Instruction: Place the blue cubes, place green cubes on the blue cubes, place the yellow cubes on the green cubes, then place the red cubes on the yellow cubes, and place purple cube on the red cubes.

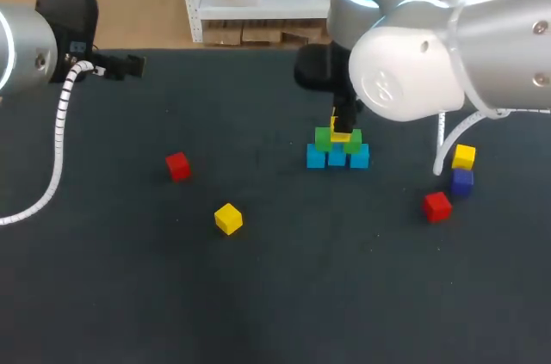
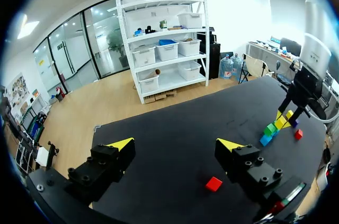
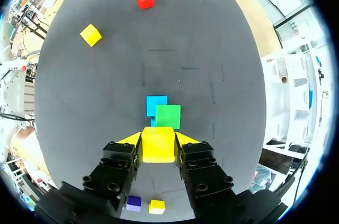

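Right pincer [image 3: 158, 140] is clamped on a yellow cube [image 3: 158, 151] just over the green cubes [image 1: 325, 138] atop the blue cubes [image 1: 316, 157]. Drop it off-centre and it probably tips off, maybe shoving the greens. Left pincer [image 2: 176, 144] is open.

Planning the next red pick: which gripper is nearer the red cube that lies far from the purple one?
Left. The left gripper hangs open a short way from that red cube; the right gripper is farther off, over the stack, shut on a yellow cube.
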Controlling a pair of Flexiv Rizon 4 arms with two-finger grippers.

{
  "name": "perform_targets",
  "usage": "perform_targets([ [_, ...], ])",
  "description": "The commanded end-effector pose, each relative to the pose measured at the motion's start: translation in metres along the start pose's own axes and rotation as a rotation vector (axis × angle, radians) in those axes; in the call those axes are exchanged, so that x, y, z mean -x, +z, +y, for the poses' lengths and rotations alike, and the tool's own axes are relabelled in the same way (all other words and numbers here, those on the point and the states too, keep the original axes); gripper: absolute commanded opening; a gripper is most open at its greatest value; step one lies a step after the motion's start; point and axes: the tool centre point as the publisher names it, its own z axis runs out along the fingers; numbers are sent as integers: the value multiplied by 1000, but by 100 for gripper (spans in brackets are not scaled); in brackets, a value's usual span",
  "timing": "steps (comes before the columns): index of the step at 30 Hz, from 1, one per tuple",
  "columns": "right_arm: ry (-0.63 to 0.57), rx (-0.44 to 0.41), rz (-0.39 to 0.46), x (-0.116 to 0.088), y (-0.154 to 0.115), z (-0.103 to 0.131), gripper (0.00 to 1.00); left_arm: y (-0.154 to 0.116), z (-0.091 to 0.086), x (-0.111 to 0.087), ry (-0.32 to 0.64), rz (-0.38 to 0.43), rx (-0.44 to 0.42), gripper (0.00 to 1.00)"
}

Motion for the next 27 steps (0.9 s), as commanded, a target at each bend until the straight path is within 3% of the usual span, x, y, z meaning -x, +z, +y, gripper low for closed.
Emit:
perform_targets([
  [1,1,7,1,1,2,-4,0,1,1,0,1,0,-7,100],
  [27,0,7,16,1,9,-9,11,1,1,0,1,0,-7,100],
])
